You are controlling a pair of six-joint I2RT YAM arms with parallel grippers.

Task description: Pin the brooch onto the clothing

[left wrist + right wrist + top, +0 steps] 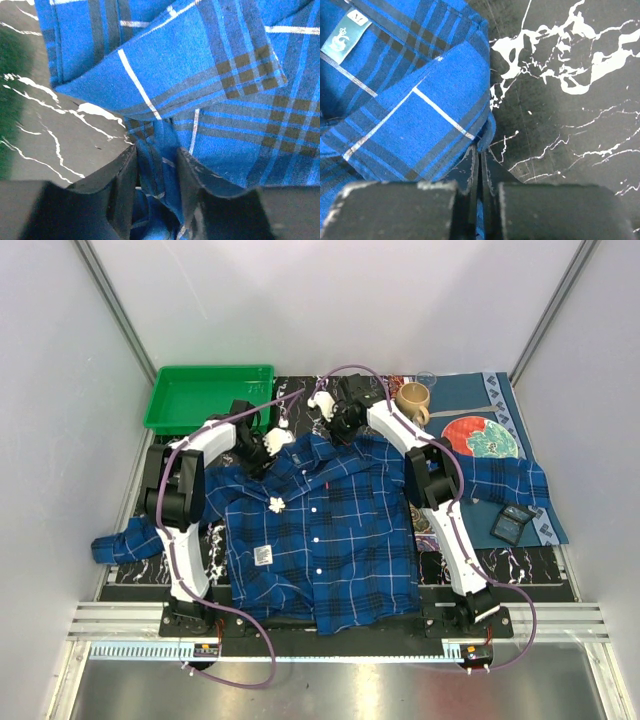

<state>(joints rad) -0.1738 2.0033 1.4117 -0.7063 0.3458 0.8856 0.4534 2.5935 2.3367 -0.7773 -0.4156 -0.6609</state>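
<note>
The blue plaid shirt [320, 540] lies spread front-up on the black marbled table. The brooch [276, 505], a tiny pale flower, sits on the shirt's right chest; I cannot tell whether it is fastened. My left gripper [272, 443] is at the shirt's right shoulder by the collar; in the left wrist view it [155, 155] is shut on a bunched fold of the shirt [200, 65]. My right gripper [345, 425] is at the collar's left side; in the right wrist view it [480, 152] is shut on a thin edge of the shirt [420, 125].
A green tray [210, 395] stands at the back left. A tan mug [412, 400], a red plate [480, 437] and a small dark box [513, 523] lie at the back right on a blue mat. A white label [263, 556] sits on the shirt front.
</note>
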